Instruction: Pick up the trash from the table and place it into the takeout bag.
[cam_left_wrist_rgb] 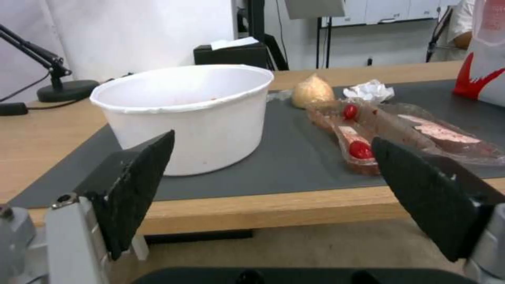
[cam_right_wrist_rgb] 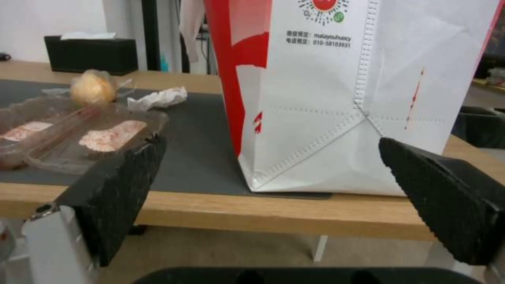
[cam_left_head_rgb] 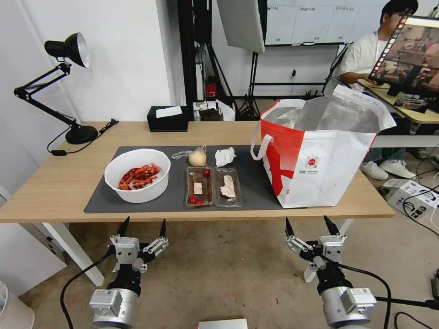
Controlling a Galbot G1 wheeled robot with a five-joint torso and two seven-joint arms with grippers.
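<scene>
We list a black desk lamp (cam_left_head_rgb: pixel 68 50) on a jointed arm, its round base (cam_left_head_rgb: pixel 81 135) at the far left with a cord (cam_left_head_rgb: pixel 57 151) trailing beside it. A black tissue box (cam_left_head_rgb: pixel 168 119) with a white sheet poking out stands at the far edge. Behind it we note black stands (cam_left_head_rgb: pixel 215 68), a monitor (cam_left_head_rgb: pixel 411 50) on a desk, and white boxes (cam_left_head_rgb: pixel 411 194) on the floor.

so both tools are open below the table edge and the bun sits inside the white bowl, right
Not quite. Both the left tool and right tool are open below the table edge, but the head view shows the bun on the mat beside the white bowl, not inside it.
</scene>
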